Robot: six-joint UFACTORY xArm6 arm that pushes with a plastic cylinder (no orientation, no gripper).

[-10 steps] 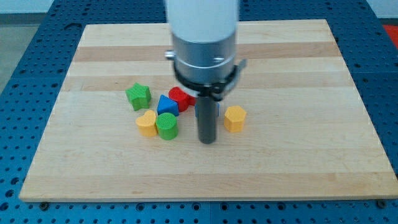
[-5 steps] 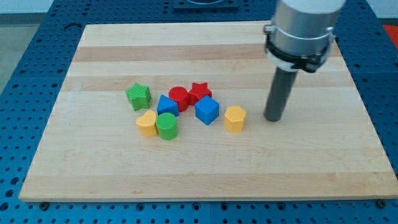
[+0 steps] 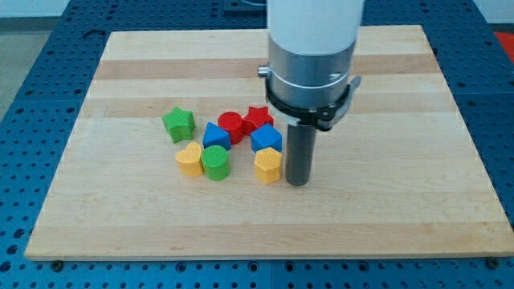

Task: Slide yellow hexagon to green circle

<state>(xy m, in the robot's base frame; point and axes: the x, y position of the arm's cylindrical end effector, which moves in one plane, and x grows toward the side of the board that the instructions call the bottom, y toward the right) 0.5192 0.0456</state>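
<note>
The yellow hexagon lies on the wooden board just below the blue cube. My tip stands right beside the hexagon on its right, touching or nearly so. The green circle is to the hexagon's left, a block's width away, with the yellow heart against its left side.
A green star, blue triangle, red circle and red star cluster above the green circle. The board rests on a blue pegboard table.
My tip swung from the middle out to the right of the hexagon, then came back left. The yellow hexagon has slid left and slightly down, now under the blue cube.
</note>
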